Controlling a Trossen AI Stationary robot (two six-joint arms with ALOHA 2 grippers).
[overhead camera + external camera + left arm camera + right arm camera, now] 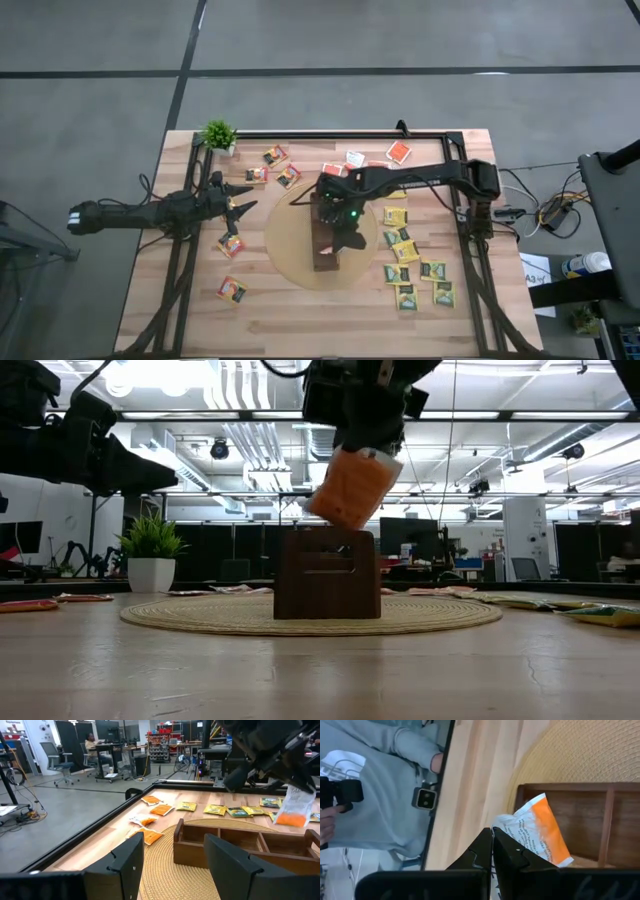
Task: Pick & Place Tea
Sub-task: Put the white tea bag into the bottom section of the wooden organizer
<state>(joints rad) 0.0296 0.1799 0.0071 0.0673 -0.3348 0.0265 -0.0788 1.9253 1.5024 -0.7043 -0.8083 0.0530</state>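
Observation:
My right gripper (pixel 362 442) is shut on an orange-and-white tea sachet (pixel 351 489) just above the long brown wooden box (pixel 326 250). The box stands on the round woven mat (pixel 290 240) in the middle of the table. The sachet (pixel 540 832) hangs over one end compartment of the box (pixel 590 815). My left gripper (pixel 243 205) waits open at the table's left side with nothing between its fingers, pointing level at the box (pixel 240 845). My right gripper pinches the sachet's white end (pixel 507 832) between its two fingers. The fingers slant downward toward the table's near side. The sachet hangs tilted below them, orange end lowest (pixel 345 515), clear of the box's top edge.
Loose orange sachets (pixel 275 155) lie along the far side and the left (pixel 232 290). Yellow and green ones (pixel 405 245) lie to the right of the mat. A small potted plant (pixel 219 135) stands at the far left corner. A person in a grey sleeve (pixel 380 785) stands beyond the table's edge.

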